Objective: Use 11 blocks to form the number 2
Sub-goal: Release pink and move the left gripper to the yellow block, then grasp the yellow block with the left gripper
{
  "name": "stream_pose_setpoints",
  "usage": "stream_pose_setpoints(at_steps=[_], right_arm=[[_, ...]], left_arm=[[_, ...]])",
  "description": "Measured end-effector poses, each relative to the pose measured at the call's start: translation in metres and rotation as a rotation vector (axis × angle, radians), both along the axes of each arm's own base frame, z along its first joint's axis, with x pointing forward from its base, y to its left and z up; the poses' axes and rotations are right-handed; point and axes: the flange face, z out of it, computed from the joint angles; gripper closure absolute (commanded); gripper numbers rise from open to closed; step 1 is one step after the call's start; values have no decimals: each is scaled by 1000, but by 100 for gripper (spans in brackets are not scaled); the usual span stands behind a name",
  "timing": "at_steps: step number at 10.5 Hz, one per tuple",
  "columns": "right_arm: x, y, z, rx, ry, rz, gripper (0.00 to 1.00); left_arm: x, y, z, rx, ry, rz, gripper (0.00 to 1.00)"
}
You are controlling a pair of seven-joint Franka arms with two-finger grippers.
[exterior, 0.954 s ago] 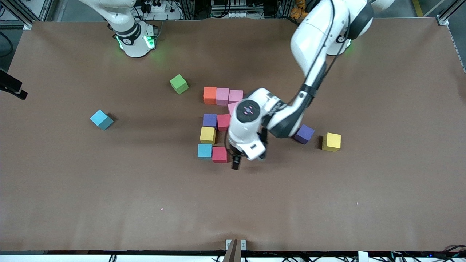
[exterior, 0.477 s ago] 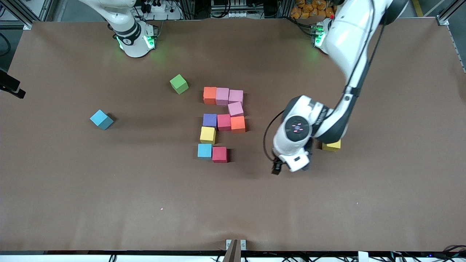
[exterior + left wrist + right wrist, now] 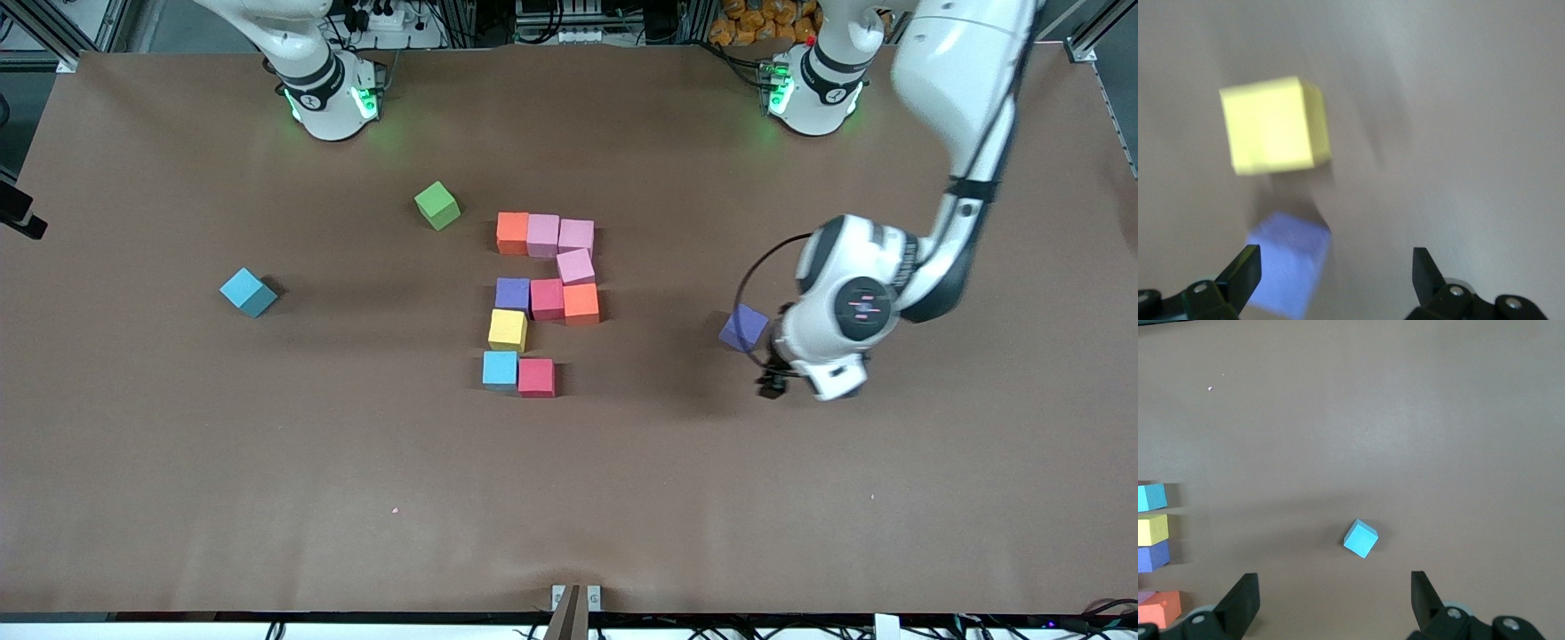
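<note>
The left gripper hung with its jaws spread wide and nothing between them, over the loose purple cube and the loose yellow cube, which sat just beside each other toward the left arm's end of the table. The number 2 lay near the middle of the table with ten cubes in place. It lacked one cube in the row nearest the front camera, beside the red cube. The yellow one looked like the missing piece, and the main risk was its purple neighbour. One finger stood right at that cube, so a descent from there could have closed on the wrong cube, or nudged it into the yellow one and turned it askew. The front view hid the yellow cube under the arm's wrist. A later risk was the placing: the gap bordered the red cube, and a tilted or off-line drop could have pushed that row out of line. The right gripper waited, jaws apart and empty, high over the loose light blue cube toward the right arm's end. A green cube lay apart from the digit. No brand, label or writing could be read; the pink marks on the left arm's round cap were too small to make out.
</note>
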Motion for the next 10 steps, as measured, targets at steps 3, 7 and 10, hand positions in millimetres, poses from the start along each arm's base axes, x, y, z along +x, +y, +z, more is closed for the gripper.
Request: stream_pose_setpoints(at_steps=[3,7,10], right_arm=[[0,0,0,0,0,0,0],[0,-1,1,0,-1,-1,0],[0,-2,1,0,-2,-3,0]], left_arm=[[-9,71,-27,-4,32,56,0],[-30,84,-54,-6,57,76,0],[-45,82,-61,-9,36,73,0]])
